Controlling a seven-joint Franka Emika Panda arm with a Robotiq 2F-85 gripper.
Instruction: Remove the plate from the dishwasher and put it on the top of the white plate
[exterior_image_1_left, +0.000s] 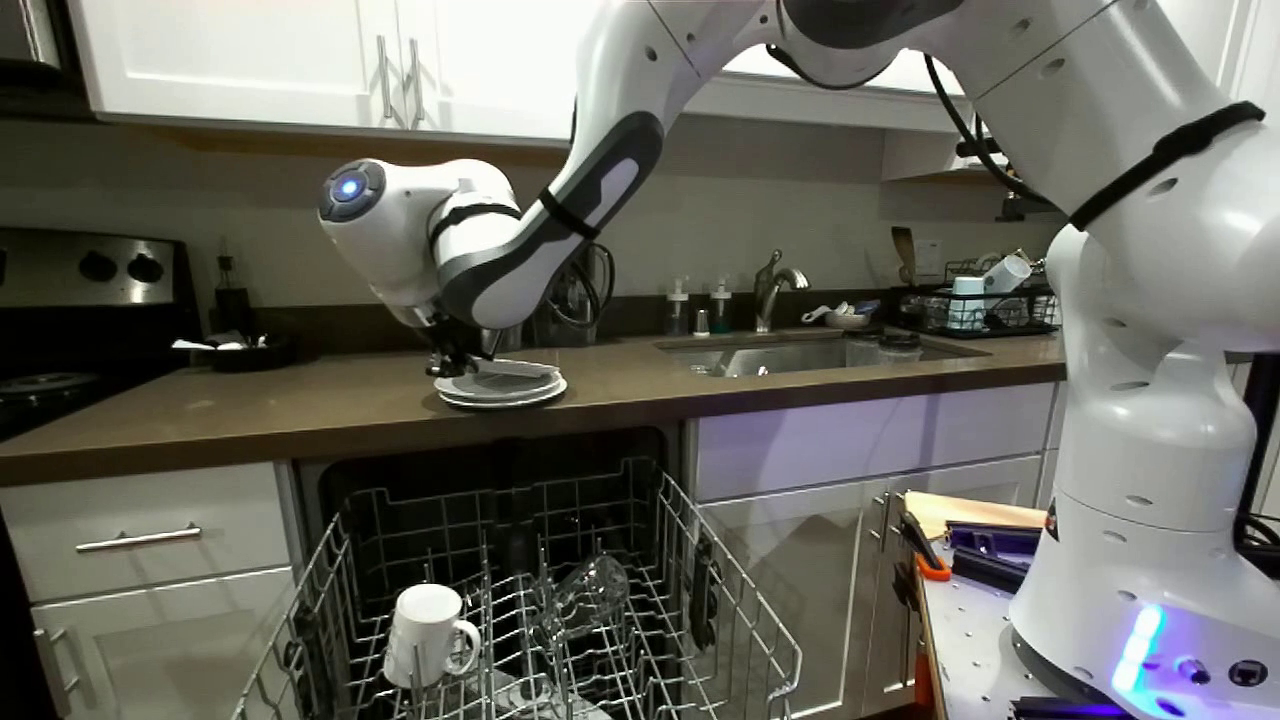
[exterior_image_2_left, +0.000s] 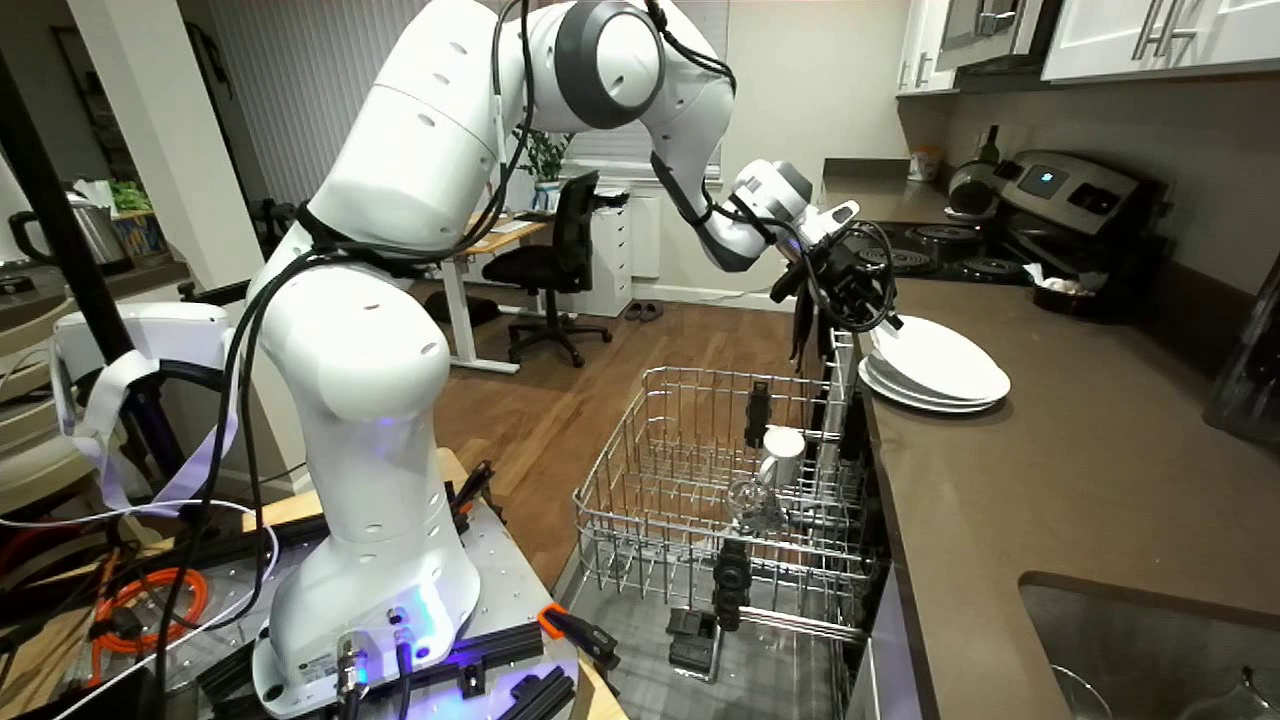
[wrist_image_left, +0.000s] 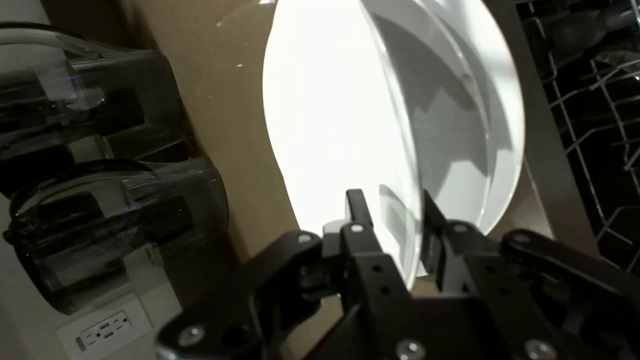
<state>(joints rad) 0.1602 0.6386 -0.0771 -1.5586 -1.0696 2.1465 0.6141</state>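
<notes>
The plate (exterior_image_1_left: 512, 371) is tilted on a stack on the counter, also in an exterior view (exterior_image_2_left: 945, 358). Its bright face fills the middle of the wrist view (wrist_image_left: 335, 115). The white plate (exterior_image_1_left: 500, 403) lies flat under it; its rim shows in the wrist view (wrist_image_left: 507, 120) and in an exterior view (exterior_image_2_left: 925, 402). My gripper (wrist_image_left: 391, 194) has its fingers on either side of the tilted plate's rim, with a gap on one side. It is at the stack's edge in both exterior views (exterior_image_1_left: 452, 366) (exterior_image_2_left: 885, 318). The dishwasher (exterior_image_1_left: 490, 465) stands open below, rack pulled out.
A white mug (exterior_image_1_left: 422, 635) and a clear glass (exterior_image_1_left: 597, 592) sit in the rack. Clear pitchers (wrist_image_left: 120, 225) stand at the counter's back near a wall outlet (wrist_image_left: 104, 327). The sink (exterior_image_1_left: 780, 360) and a black dish rack (exterior_image_1_left: 975, 310) are farther along; a stove (exterior_image_2_left: 940, 250) is opposite.
</notes>
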